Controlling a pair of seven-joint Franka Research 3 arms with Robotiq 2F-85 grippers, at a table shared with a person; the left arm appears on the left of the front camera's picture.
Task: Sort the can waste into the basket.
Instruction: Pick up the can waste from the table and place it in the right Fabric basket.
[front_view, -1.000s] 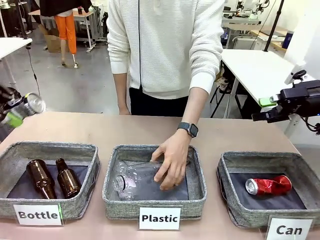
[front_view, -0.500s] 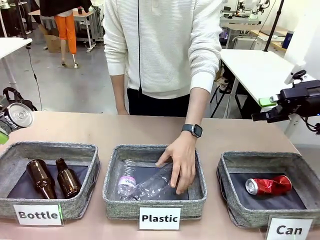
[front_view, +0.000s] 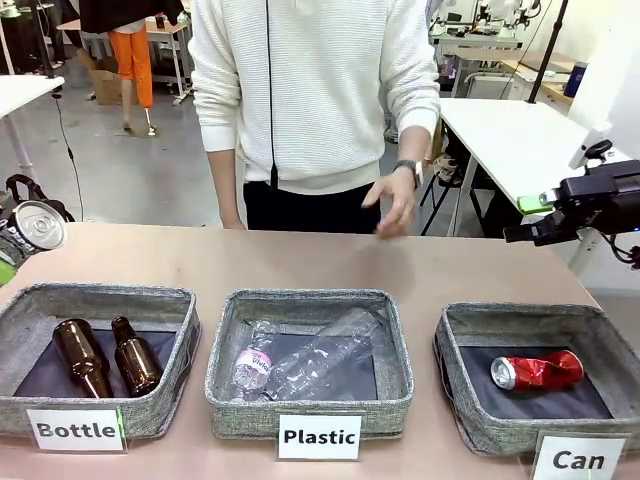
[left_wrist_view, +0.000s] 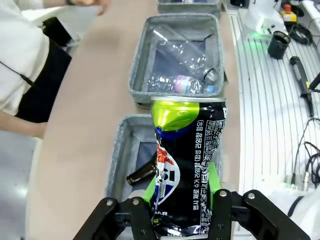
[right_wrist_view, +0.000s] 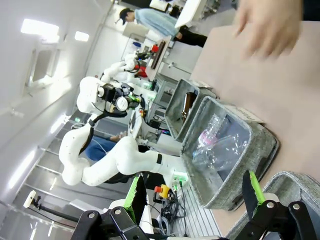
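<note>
left gripper (left_wrist_view: 181, 200) is squeezed tight on the black can (left_wrist_view: 187, 165). its two green pads (left_wrist_view: 214, 181) press on the can's two sides, low down near its bottom end. in the wrist view the can stands long-ways up from the fingers, with its shiny dented end pointing away from the wrist. from the front, the can (front_view: 35, 226) is up in the air at the far left edge, above the back corner of the bottle bin (front_view: 100, 300). its silver top faces the camera, so its long side runs toward us.

right gripper (front_view: 525, 220) is up in the air on the right side, behind the can bin (front_view: 480, 420), and well above it. its fingers are spread wide with nothing between them.

red can (front_view: 537, 370) lies on its side inside the can bin, on the dark lining. its long side runs left to right, and its silver top points left.

two brown bottles (front_view: 105, 355) lie in the bottle bin. a squashed clear bottle (front_view: 310, 362) lies in the plastic bin (front_view: 310, 410).

person's hand (front_view: 392, 205) is lifted off the table (front_view: 300, 260), behind the middle bin.
</note>
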